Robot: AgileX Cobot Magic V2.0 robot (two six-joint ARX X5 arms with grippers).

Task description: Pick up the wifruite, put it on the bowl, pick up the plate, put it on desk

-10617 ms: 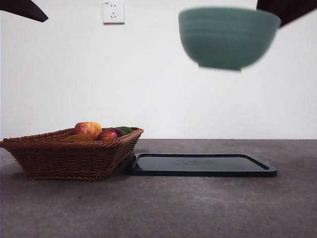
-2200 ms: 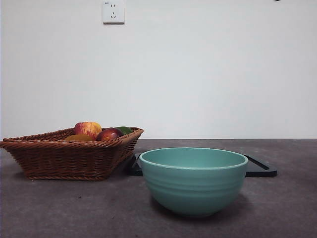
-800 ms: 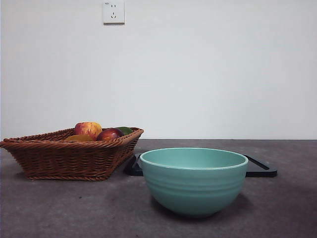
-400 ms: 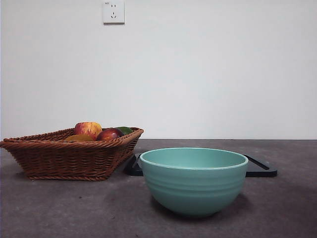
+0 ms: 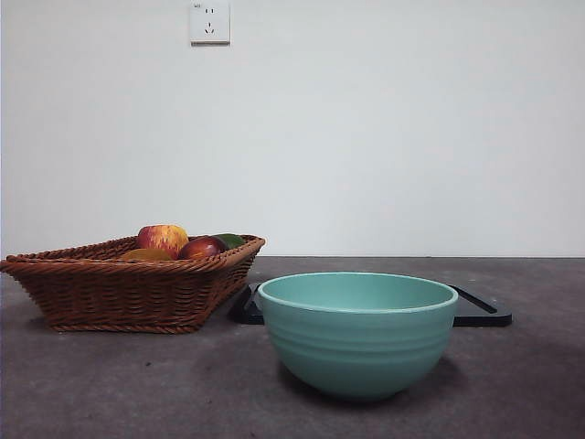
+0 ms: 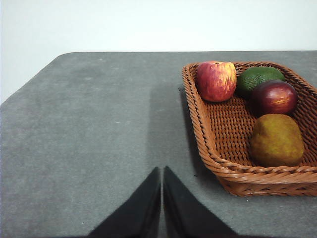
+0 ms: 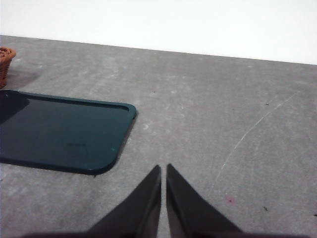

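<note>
Since the earliest frame the bowl [image 5: 356,331] has come down from the upper right of the front view onto the desk [image 5: 110,384], lower centre, hiding much of the dark tray [image 5: 480,311]; the arms have left that view. Over the last seconds nothing shifts.

The wifruite [image 6: 276,140] lies at the right edge of the left wrist view, in the wicker basket [image 6: 208,144] — near its front rim, just beside the dark red fruit [image 6: 273,97]. It looks firm, light and rounded, with dull skin that should grip well; taking it across its narrower middle seems safest.

Count: one wifruite, one streaked apple [image 6: 216,80], one dark red fruit, one green fruit [image 6: 259,78], one bowl, one tray, one basket.

The left gripper [image 6: 162,174] and the right gripper [image 7: 164,172] both show jaws pressed together, holding nothing.
</note>
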